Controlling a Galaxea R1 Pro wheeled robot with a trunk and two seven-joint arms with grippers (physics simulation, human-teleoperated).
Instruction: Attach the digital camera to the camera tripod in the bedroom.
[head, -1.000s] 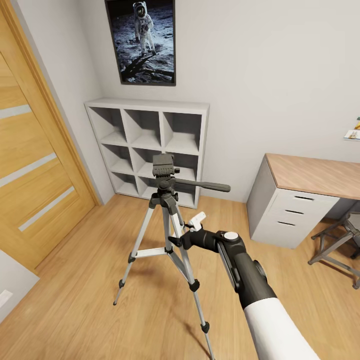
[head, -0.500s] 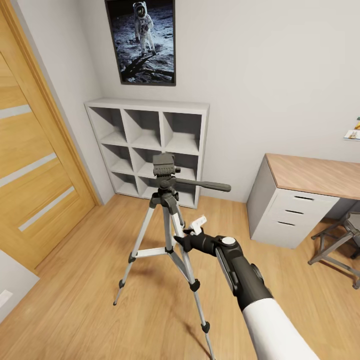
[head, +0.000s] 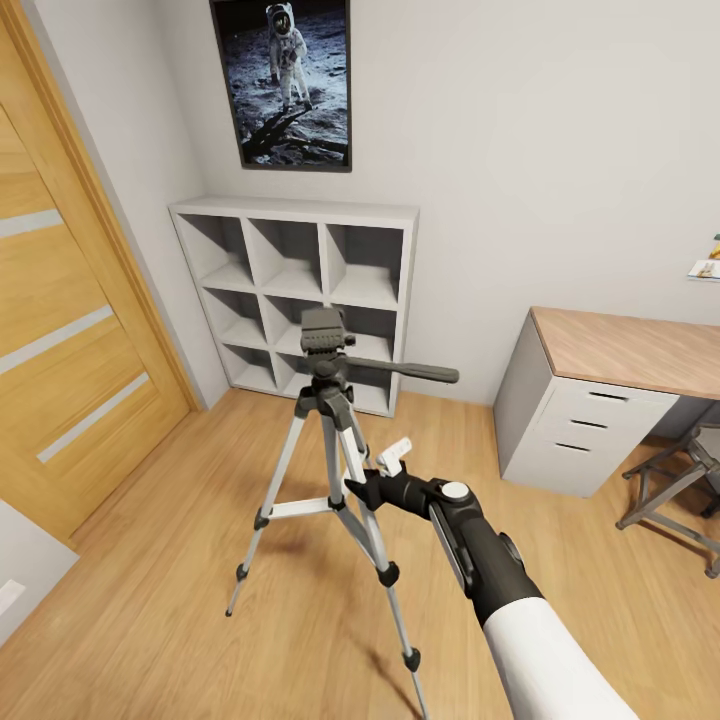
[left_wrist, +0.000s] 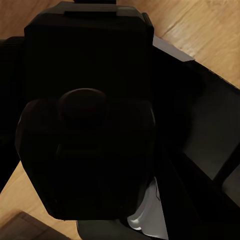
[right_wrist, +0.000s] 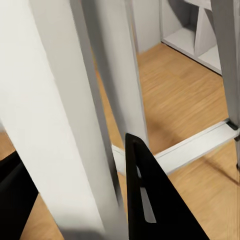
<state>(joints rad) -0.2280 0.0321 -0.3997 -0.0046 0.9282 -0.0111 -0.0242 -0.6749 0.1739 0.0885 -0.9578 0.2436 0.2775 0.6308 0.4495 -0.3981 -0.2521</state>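
Tripod (head: 330, 440) stands on plank floor (head: 180, 600) before white cube shelf (head: 300, 290), pan handle pointing toward the desk. Right end effector (head: 375, 478) sits against an upper silver leg; fingers (right_wrist: 150, 200) straddle it, grip closure cannot be told. Left wrist view dark, unreadable.

head view high, looking down at camera tripod (head: 330, 440) and floor (head: 180, 560), right wrist view pressed close among the same silver legs, left wrist view against something dark

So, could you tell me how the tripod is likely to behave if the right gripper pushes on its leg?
The camera tripod probably tips easily: it is tall, its thin silver legs look light, and its black head sits high. The right gripper is at a leg, so a push there may skid it across the smooth wood floor.
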